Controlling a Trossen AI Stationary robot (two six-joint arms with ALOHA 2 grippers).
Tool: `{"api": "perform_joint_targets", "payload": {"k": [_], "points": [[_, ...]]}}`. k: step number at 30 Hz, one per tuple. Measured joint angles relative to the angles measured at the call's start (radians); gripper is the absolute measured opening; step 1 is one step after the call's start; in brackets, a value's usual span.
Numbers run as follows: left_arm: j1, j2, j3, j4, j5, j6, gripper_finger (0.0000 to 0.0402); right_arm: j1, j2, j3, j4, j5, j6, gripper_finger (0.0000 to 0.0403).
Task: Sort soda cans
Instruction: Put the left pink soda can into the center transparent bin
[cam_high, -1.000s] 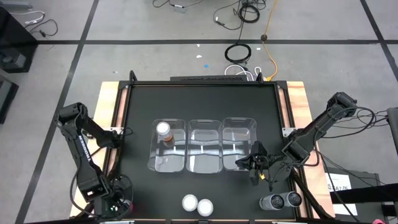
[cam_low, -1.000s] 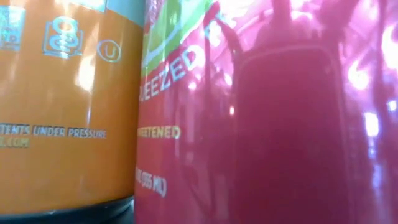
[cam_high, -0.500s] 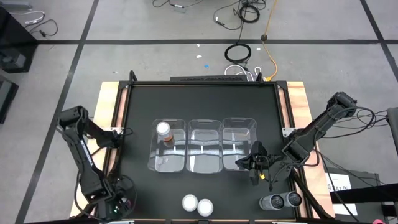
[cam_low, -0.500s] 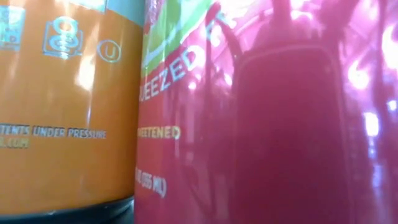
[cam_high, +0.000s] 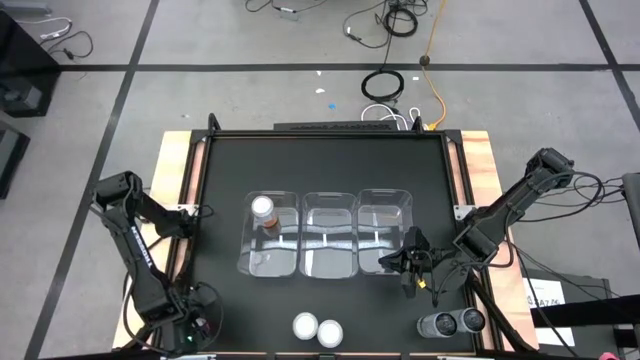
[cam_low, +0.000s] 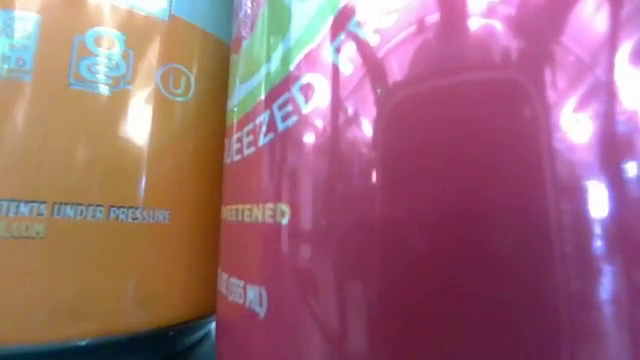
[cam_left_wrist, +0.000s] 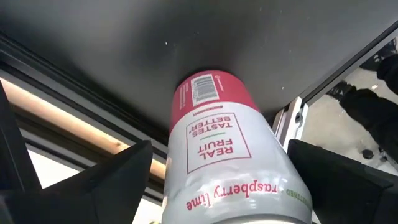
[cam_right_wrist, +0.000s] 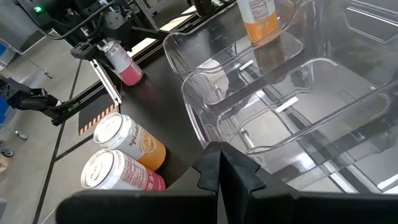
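The left gripper (cam_left_wrist: 230, 186) sits at the table's near left corner, its two fingers open around a red raspberry-lime can (cam_left_wrist: 214, 124). In the right wrist view this can stands beside the table frame, still on the surface. Over the last second the left arm has shifted only a little and the can has not travelled toward the bins yet; I judge the grasp is not done yet and the gripper is still getting into place.

The right gripper (cam_high: 410, 262) has stayed just beside the right bin (cam_high: 409, 215), fingers pressed together and empty.

Only one orange can (cam_high: 263, 210) stands in the left bin (cam_high: 249, 235) — the middle and right bins hold nothing. An orange-and-red pair (cam_high: 318, 328) waits at the near edge, touching, and two dark cans (cam_high: 452, 322) stand at the near right corner. So most of the sorting remains.
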Motion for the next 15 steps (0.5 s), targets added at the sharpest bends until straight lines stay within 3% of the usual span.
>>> {"api": "perform_joint_targets", "payload": {"k": [15], "points": [[0.063, 0.001, -0.001, 0.012, 0.038, 0.104, 0.0382, 0.000, 0.000, 0.000, -0.003, 0.000, -0.001, 0.0000]]}}
